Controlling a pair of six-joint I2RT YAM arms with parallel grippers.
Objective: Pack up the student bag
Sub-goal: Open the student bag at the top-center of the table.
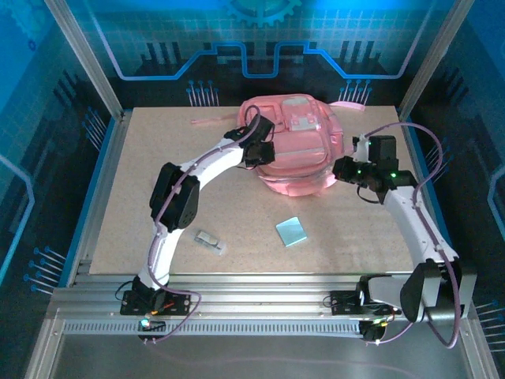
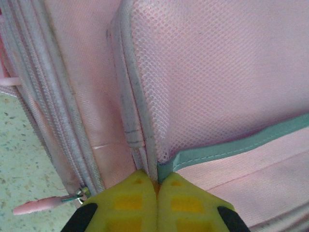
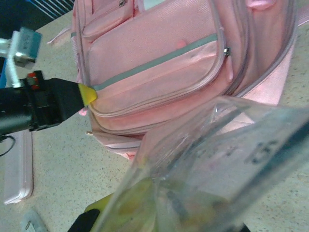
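Left hand [image 2: 157, 182] on student bag [image 2: 217, 72] seam.

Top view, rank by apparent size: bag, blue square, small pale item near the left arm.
1. bag, by far the largest
2. blue square
3. pale item, looks slightly smaller than the square, but it is close

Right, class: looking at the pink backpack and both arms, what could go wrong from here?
1. The left jaws pinch only a thin seam by the mesh pocket of the student bag; it may slip free.
2. The right jaws hold a floppy clear pouch, yet the unzipped main flap still lies down, so it could snag outside.
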